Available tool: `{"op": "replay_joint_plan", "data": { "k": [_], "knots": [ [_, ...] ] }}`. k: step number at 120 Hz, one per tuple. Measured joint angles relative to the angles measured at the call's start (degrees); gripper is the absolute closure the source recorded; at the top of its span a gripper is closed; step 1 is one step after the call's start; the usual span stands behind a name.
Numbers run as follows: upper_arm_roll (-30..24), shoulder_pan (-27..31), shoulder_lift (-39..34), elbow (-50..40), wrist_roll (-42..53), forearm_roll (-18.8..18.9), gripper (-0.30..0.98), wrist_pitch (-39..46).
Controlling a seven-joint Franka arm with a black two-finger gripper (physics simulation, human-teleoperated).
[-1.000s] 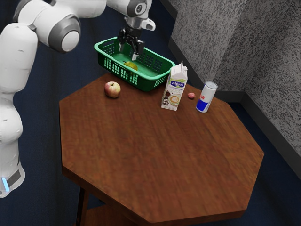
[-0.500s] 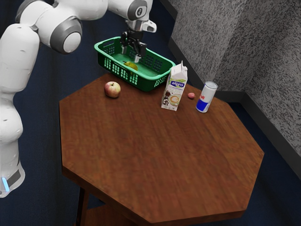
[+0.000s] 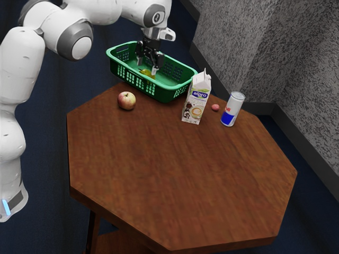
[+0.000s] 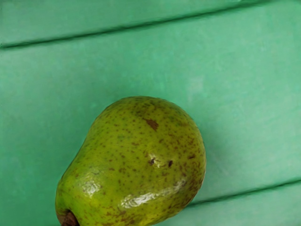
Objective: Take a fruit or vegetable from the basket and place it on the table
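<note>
While the black gripper [image 3: 147, 66] points down into the green basket [image 3: 167, 95], its jaws stand well apart and have hold of nothing. In the exterior view, one fingertip is near the end of the pear [image 4: 136, 160] toward the exterior view's left and the other overlaps its opposite end; whether either touches the fruit, I cannot tell. The pear lies on its side on the basket's floor, green and speckled with brown, with a darker patch on its skin and a short brown stem [image 4: 69, 218] at the narrow end. The basket sits at the far edge of the brown wooden surface [image 3: 180, 180], by the far corner toward the exterior view's left. Near that same corner, outside the basket, is a red and yellow apple [image 3: 126, 100]. An upright white carton [image 3: 196, 101] stands near the far edge, close to the basket's corner toward the exterior view's right. Farther along that edge is an upright white and blue can [image 3: 232, 109], and between carton and can lies a small pink round item [image 3: 215, 107].
</note>
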Motion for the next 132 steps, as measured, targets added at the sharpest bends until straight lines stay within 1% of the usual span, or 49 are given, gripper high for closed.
{"op": "replay_joint_plan", "data": {
  "k": [20, 49, 122, 132],
  "knots": [
    [0.0, -0.1, 1.2, 0.0, 0.0, 1.1, 0.0, 2.4],
    [-0.1, -0.1, 2.8, 0.2, 0.1, 1.2, 0.0, 4.6],
    [-0.2, 0.0, 6.0, 0.5, 0.7, -0.4, 0.0, 6.4],
    [-0.2, 0.0, 6.1, 0.5, 0.9, -1.0, 0.04, 6.3]
  ]
}}
